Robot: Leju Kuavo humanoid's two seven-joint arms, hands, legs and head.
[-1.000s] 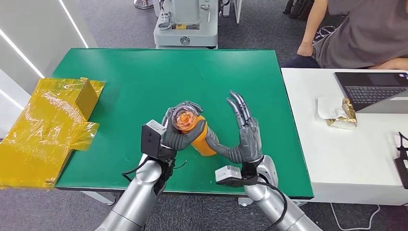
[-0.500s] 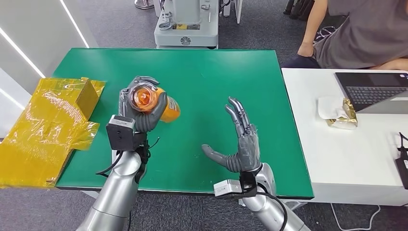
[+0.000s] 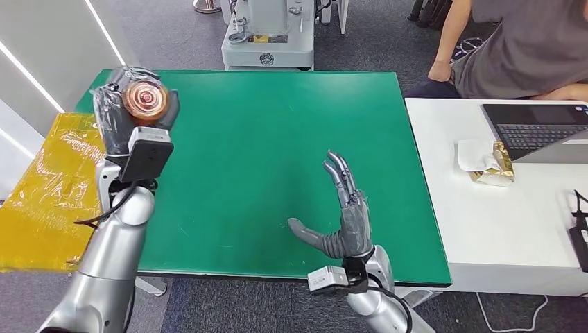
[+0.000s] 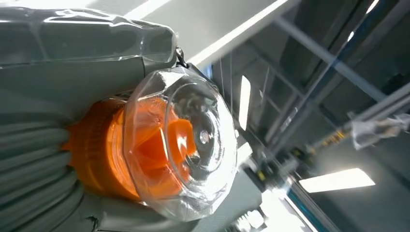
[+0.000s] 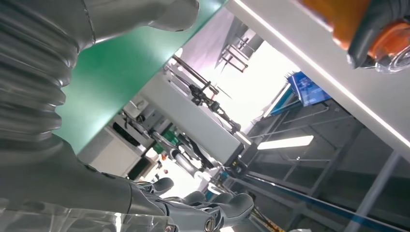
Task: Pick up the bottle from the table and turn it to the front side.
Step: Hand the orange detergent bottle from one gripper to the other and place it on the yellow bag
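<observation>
Up high, our left hand [image 3: 128, 111] is wrapped tight round the bottle [image 3: 145, 99], lifted off the green table [image 3: 277, 139] over its far-left corner, clear cap end facing the head cam. Close up via the left wrist cam, we see the bottle's transparent cap w/ orange inside. Our right hand [image 3: 343, 218] hangs above the table's near edge, fingers spread, holding nothing. On the table's left end, yellow wrapping [image 3: 48, 187]; a person [image 3: 513, 48] sits at the white desk [image 3: 499, 229] w/ a laptop [image 3: 537, 128].

Even, bright overhead light fills the head view — the green table [image 3: 277, 139] shows soft, faint shadows. In the wrist views ceiling light panels [image 4: 336, 180] blow out to white. Glare streaks the bottle [image 4: 164, 145] — its close-up is slightly soft.
</observation>
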